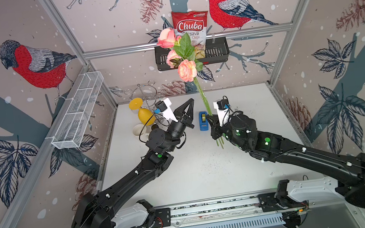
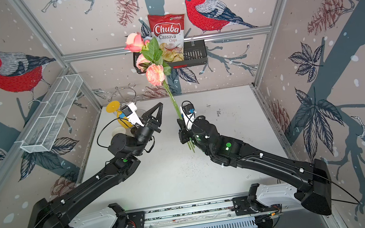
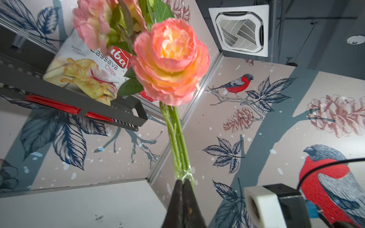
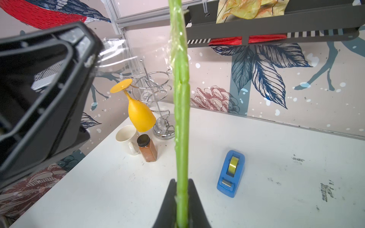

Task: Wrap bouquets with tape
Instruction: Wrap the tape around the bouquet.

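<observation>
**Bouquet upright in R grip, tape strip strung to stems**

R gripper (image 4: 181, 183) is clamped on the lower part of the long thin green stems (image 4: 181, 118). The stem ends poke out past it, above the white tabletop (image 1: 196, 170). The bunch of artificial pink-peach roses (image 1: 186, 71) w/ green leaves stands nearly upright, blooms high in front of the back wall.

L gripper (image 1: 190, 100) is pinched closed, tip just beside the stems, further up than R's grip. A strip of clear tape (image 4: 118, 51) runs from its tip to the stems, where film is wrapped round them.

The blue plastic tape dispenser (image 4: 231, 173) w/ its small yellowish-green roll (image 4: 234, 163) sits flat on the table btwn the two grippers, nearer R, nothing touching it.

Further back, L side:
- brown spice jar (image 4: 147, 148) w/ black cap, just beside a white mug (image 4: 126, 138)
- yellow plastic goblet (image 4: 140, 116) hung bowl-down and tilted on a chrome wire rack (image 4: 164, 128)

On the back wall, a black slotted basket (image 1: 216, 52) holds a red-and-white chips bag (image 1: 190, 27).
</observation>
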`<act>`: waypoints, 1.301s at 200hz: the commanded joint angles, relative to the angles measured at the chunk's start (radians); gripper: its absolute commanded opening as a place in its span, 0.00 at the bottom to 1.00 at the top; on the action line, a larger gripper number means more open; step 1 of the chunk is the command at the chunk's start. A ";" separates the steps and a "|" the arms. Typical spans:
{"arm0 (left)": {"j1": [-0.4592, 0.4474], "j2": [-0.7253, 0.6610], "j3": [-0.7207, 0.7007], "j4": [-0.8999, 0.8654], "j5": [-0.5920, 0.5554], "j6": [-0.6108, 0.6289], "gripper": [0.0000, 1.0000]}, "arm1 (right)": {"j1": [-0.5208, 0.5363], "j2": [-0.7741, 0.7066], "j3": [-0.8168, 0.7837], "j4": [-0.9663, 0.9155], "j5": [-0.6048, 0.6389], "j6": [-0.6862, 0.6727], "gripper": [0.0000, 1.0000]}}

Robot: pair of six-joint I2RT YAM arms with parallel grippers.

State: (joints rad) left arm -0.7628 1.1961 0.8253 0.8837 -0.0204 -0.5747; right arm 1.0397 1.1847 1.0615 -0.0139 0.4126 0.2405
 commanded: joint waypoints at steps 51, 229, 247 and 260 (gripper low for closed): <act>-0.013 0.106 0.104 0.104 0.078 -0.053 0.00 | 0.013 0.046 0.017 0.021 0.002 0.016 0.00; 0.059 0.061 -0.080 0.209 0.090 -0.125 0.52 | 0.080 -0.130 -0.018 0.127 -0.230 0.050 0.00; 0.059 0.087 -0.061 0.271 0.128 -0.144 0.52 | 0.086 -0.136 -0.026 0.138 -0.251 0.052 0.00; 0.060 0.093 -0.052 0.305 0.139 -0.139 0.53 | 0.088 -0.139 -0.030 0.139 -0.258 0.052 0.00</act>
State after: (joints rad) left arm -0.7067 1.2778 0.7521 1.0367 0.0395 -0.7033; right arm 1.1217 1.0542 1.0355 0.0662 0.1986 0.2932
